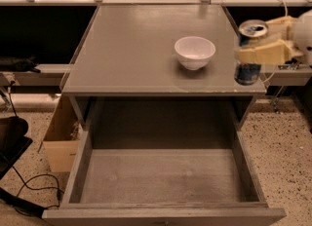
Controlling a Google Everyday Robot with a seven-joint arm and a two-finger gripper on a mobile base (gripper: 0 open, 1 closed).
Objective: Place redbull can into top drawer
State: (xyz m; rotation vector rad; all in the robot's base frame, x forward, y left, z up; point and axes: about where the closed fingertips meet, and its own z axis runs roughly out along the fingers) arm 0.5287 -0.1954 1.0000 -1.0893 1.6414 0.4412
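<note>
As the can (247, 72) is the item to be stowed, I note it first: it stands upright between the fingers of my gripper (249, 45), silver top showing above them and dark blue base hanging below. The fingers are closed on the can across its middle, one on the near side and one on the far side. I judge the mid-height grip is chosen to keep the can vertical and leave the base free for setting down.

Position: the gripper reaches in from the right, and the can sits at its left end, over the front right corner of the table (131, 45). The base looks lifted off the surface, but I cannot confirm the gap from this view.

Surroundings, outward from the hand:
- Bowl (195, 52): white, just left of the gripper, on the table, apart from the can. It is not part of the task and should be kept clear of.
- Drawer (161, 176): below and to the left of the gripper, pulled fully out toward the camera, its grey bottom bare. Being open this far, it offers a wide landing area.
- Cardboard box (61, 137): far left of and below the hand, on the floor beside the drawer's side wall.

Assessment: the can is secured and the placing is not yet done. The next move calls for carrying it forward past the table edge, then down, clearing the drawer's right wall.
</note>
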